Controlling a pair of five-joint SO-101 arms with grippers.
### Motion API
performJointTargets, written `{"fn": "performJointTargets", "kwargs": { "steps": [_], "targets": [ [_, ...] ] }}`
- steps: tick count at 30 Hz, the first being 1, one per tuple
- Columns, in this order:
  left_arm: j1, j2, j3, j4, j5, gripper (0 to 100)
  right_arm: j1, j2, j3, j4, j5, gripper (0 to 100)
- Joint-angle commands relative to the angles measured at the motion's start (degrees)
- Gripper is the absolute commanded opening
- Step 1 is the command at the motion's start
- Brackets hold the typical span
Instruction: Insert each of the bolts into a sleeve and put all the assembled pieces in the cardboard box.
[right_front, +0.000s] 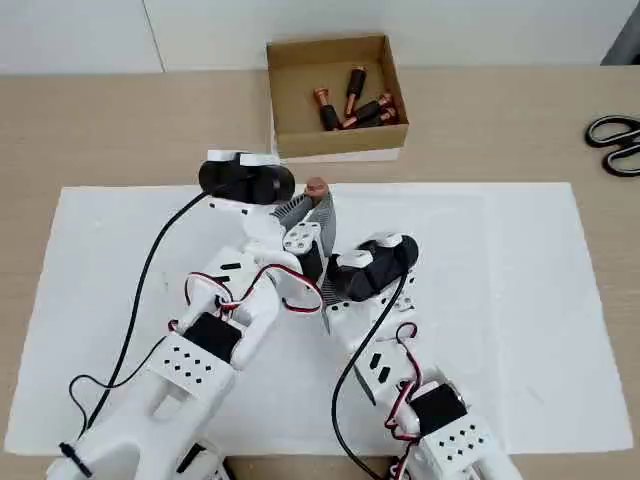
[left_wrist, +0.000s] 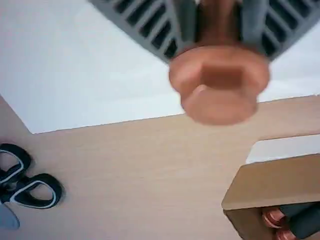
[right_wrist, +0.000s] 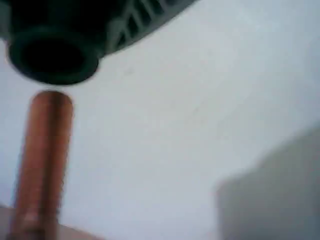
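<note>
The left gripper (right_front: 314, 207) is clenched on a copper bolt (right_front: 316, 187), gripping its shank so that the hexagonal head juts out past the ribbed grey fingers (left_wrist: 145, 25); in the high view the bolt hangs over the far edge of the white sheet (right_front: 500, 300), about midway along that edge and just short of the near wall of the cardboard box (right_front: 330, 46); the right gripper (right_wrist: 65, 15) grasps a black sleeve (right_wrist: 52, 55) against its ribbed finger (right_wrist: 142, 17), the sleeve's round open mouth facing the camera; the tip of the bolt's plain shank sits right at that mouth, touching or nearly touching the rim, and is not inside; the right arm (right_front: 372, 268) lies close beside the left arm (right_front: 245, 180) over the middle of the sheet, its gripper tucked under the other arm's wrist; the box stands on the bare table (right_front: 120, 120) near its far edge, just beyond the sheet, and holds several assembled pieces (right_front: 354, 90), black sleeves with copper ends showing, gathered toward its right-hand side, some touching; I count about four but cannot be sure; a pair of black-handled scissors (right_front: 614, 144) lies at the table's right edge, well apart from the box and off the sheet.
</note>
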Motion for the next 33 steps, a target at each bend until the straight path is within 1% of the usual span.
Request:
{"fn": "performJointTargets", "kwargs": {
  "steps": [1,5,9,13,18,24,33],
  "targets": [
    [0.26,-1.67,-2.42,-1.32,0.35,0,-0.22,-0.75,-0.79,-0.22,-0.53,0.4],
    [0.35,-1.93,-3.03,0.26,0.35,0,-0.22,-0.75,-0.79,-0.22,-0.53,0.4],
    [0.35,-8.62,-4.62,6.68,0.35,0,-0.22,-0.75,-0.79,-0.22,-0.53,0.4],
    [0.35,-13.71,-4.18,9.85,0.35,0,-0.22,-0.75,-0.79,-0.22,-0.53,0.4],
    [2.02,-13.71,-3.03,9.32,0.35,0,-0.22,-0.75,-0.79,-0.22,-0.53,0.4],
    [2.46,-13.71,0.22,3.08,0.35,0,-0.31,-0.75,-0.79,-0.22,-0.53,0.4],
    [2.11,-13.54,0.84,3.08,0.09,0,-0.48,-0.75,-0.79,-0.22,-0.62,0.4]
  ]
}}
